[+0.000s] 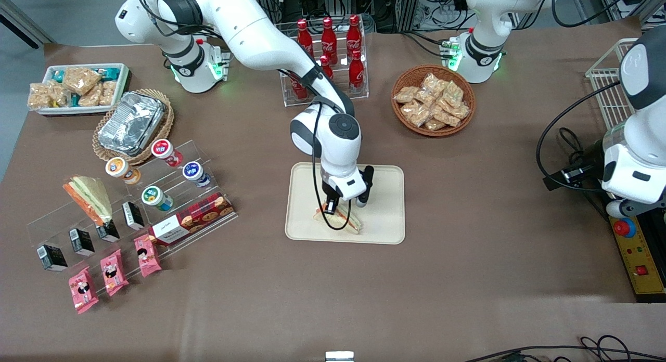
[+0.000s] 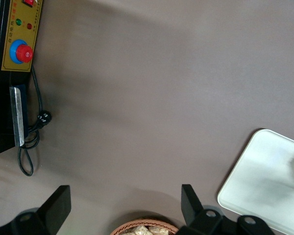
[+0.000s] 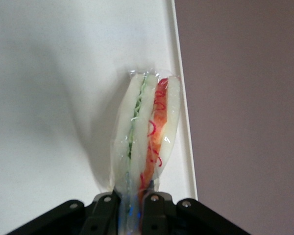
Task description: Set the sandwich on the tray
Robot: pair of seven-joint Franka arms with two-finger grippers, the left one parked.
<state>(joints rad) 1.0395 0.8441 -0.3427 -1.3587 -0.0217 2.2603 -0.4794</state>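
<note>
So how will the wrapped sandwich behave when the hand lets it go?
The sandwich is pinched at one end by the hand, standing on edge over the tray. It probably tips flat when released. Its soft bread likely squashes easily, and the clear wrap looks slippery.

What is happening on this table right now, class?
The right arm's end effector is shut on the wrapped sandwich and holds it over the tray, near the tray's rim that lies closest to the front camera. Whether the sandwich touches the tray cannot be told. A second sandwich sits on the display stand on the side away from the tray.
</note>
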